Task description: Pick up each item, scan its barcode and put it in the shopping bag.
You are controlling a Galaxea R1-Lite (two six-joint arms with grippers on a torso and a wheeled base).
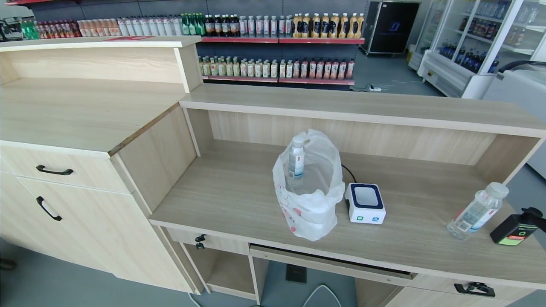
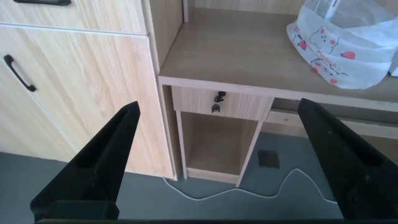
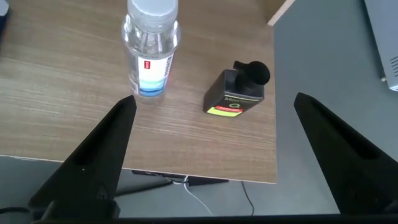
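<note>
Shopping bag (image 1: pixel 309 200) stands mid-counter (image 1: pixel 239 192) with one clear bottle (image 1: pixel 296 160) upright inside; the scanner (image 1: pixel 364 202) sits just beside it at 3 o'clock. Farther toward 3 o'clock, close together, a water bottle (image 1: pixel 477 212) and a black bottle (image 1: pixel 514 230) sit near the counter's edge. Left hand (image 2: pixel 219 107) and right hand (image 3: pixel 216 101) both hang with fingers spread apart, holding nothing.

Wooden counter (image 1: pixel 239 192), four things on it
Bag (image 1: pixel 309 204) sits mid-counter with the scanner (image 1: pixel 364 203) just beside it, clear bottle (image 1: pixel 477 212) and black bottle (image 1: pixel 514 229) near the right end.
</note>
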